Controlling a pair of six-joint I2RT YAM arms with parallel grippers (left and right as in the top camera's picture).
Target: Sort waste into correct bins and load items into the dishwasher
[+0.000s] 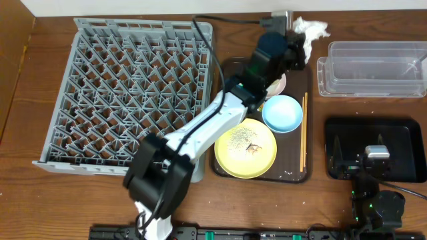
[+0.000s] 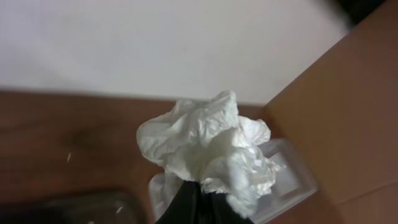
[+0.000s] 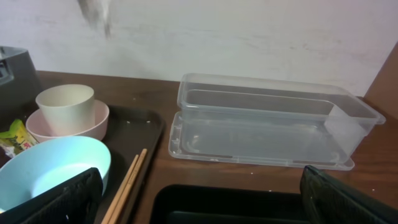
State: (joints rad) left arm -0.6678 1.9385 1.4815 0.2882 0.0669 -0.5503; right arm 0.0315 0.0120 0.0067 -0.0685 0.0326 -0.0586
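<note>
- Step in hand: binning the napkin [image 1: 311, 29]. The left jaws pinch it above the far surface, just left of the tub [image 1: 373, 67].
- Next, I judge: carry it right over the tub (or the black tray [image 1: 400, 133], whichever takes paper), then spread the jaws.
- Right jaws: spread wide over the black tray, empty.
- Plate [image 1: 245, 148], bowl [image 1: 281, 113] and chopsticks [image 1: 303, 130] wait; the rack [image 1: 127, 93] is unloaded.

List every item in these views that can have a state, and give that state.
napkin: crumpled, gripped by left gripper
right gripper: open
clear tub: empty
dish rack: empty
yellow plate: crumbs on it
blue bowl: empty
cup: upright in pink bowl
</note>
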